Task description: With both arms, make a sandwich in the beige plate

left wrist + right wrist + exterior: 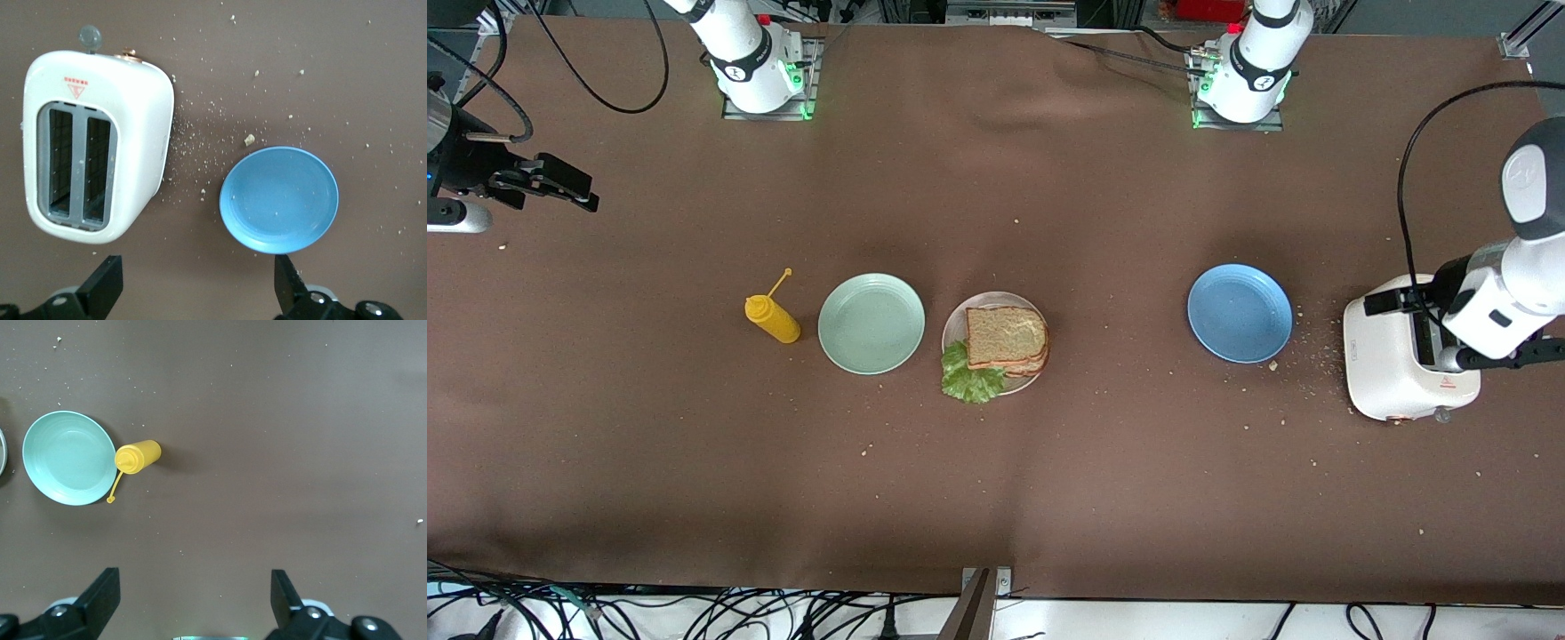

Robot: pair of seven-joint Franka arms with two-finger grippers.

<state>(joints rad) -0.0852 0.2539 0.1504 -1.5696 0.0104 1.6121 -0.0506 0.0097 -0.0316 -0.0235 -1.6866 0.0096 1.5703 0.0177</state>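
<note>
The sandwich (1007, 340) sits assembled on the beige plate (953, 325) at mid-table (996, 498): two brown bread slices stacked, with the lettuce (967, 377) protruding from between them and overhanging the plate rim on the side nearer the front camera. A mint-green plate (871, 323) lies just beside the beige plate toward the right arm's end, bare, and a yellow squeeze bottle (773, 318) stands just beside that, its cap tip dangling on a strap. A blue plate (1240, 313) lies well apart toward the left arm's end, bare save for specks. A white toaster (1400, 360) stands near it, both slots vacant, with crumbs (200, 143) scattered between them.

The left end effector (197, 283) hangs above the toaster and blue plate, fingers spread, holding nothing. The right end effector (193, 593) hangs over bare table at the right arm's end, fingers spread, likewise unloaded.
</note>
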